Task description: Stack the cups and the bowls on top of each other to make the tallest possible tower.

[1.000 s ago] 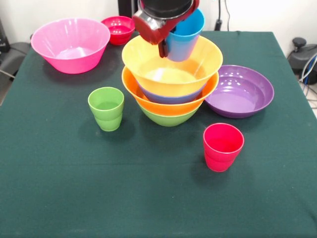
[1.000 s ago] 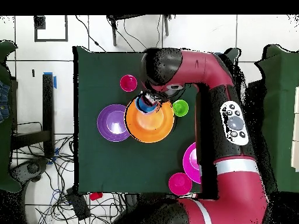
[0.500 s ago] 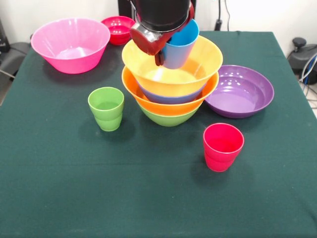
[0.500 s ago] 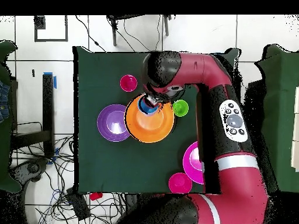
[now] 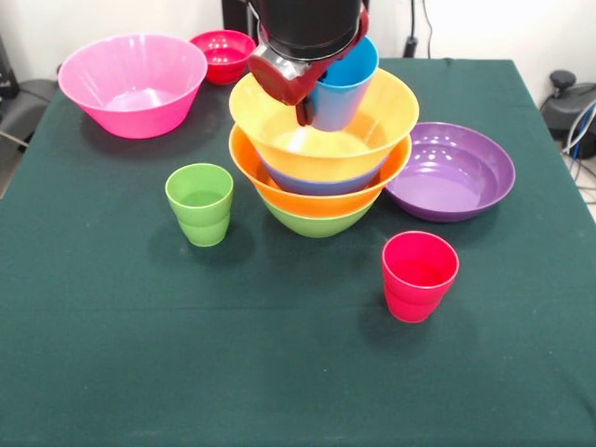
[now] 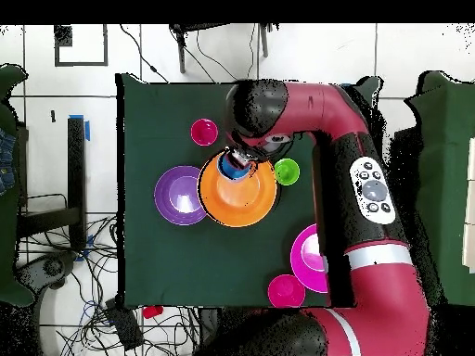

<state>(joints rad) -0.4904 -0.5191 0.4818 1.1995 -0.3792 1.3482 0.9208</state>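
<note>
We see the gripper [image 5: 312,93] pinching the light blue cup [image 5: 343,84] over the tower [image 5: 321,158]'s top yellow bowl [image 5: 372,121]; the arm hides the cup's far rim; whether its base touches the bowl, we cannot tell.

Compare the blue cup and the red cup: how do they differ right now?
The blue cup is held by the hand above the top yellow bowl of the tower; the red cup stands free on the table. The blue cup is tilted; the red cup is upright. The blue cup is partly hidden by the hand; the red cup shows whole. Both are small tapered tumblers, mouths up.
</note>
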